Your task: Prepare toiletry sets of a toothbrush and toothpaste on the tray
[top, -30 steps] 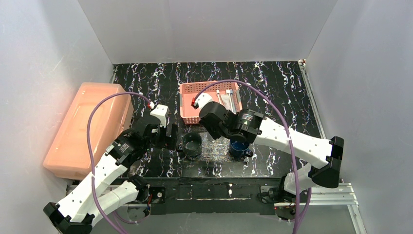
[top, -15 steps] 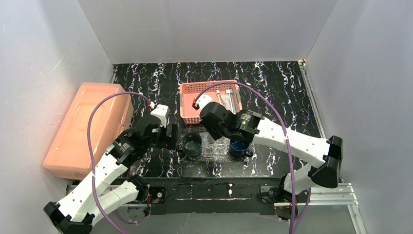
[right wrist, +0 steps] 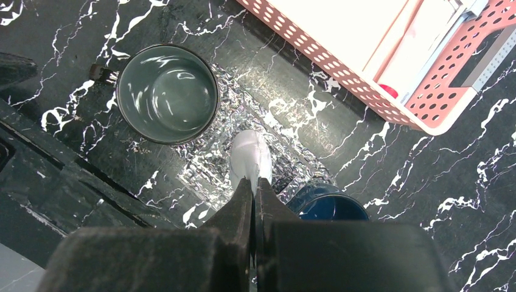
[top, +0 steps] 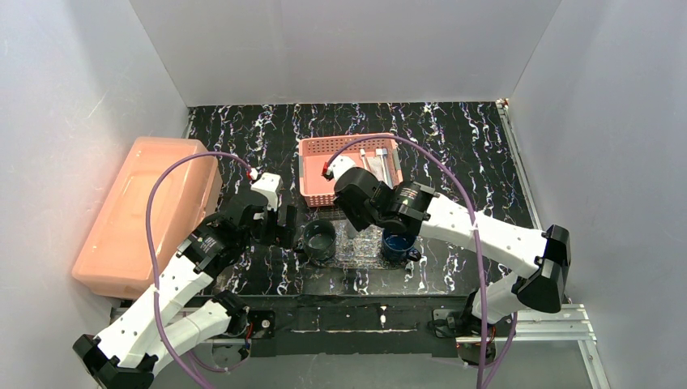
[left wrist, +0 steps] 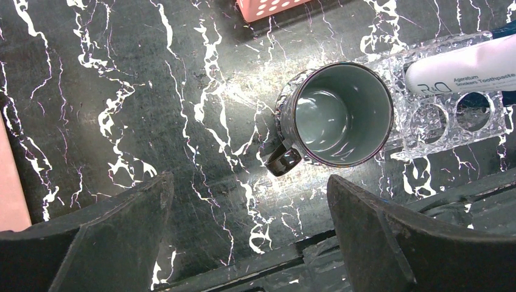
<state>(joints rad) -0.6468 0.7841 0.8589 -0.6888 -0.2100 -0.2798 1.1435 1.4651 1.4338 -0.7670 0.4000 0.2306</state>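
My right gripper (right wrist: 254, 182) is shut on the end of a white toothpaste tube (right wrist: 249, 159). The tube hangs over the clear glittery tray (right wrist: 207, 161). In the left wrist view the tube (left wrist: 462, 70) lies across the tray (left wrist: 426, 131), just right of the grey mug (left wrist: 334, 112). My left gripper (left wrist: 248, 182) stands wide open and holds nothing. It hovers over bare table near the mug's handle. Slim white sticks that look like toothbrushes (top: 382, 164) lie in the pink basket (top: 312, 174).
A grey mug (top: 319, 238) stands at the tray's left end and a blue cup (right wrist: 331, 207) at its right. The pink perforated basket (right wrist: 341, 61) sits just behind them. A big salmon box (top: 146, 211) fills the left side. The table's front rail (left wrist: 255, 255) runs below my left fingers.
The right arm has shifted very slightly with the tube still in its grip. The left arm has stayed still.
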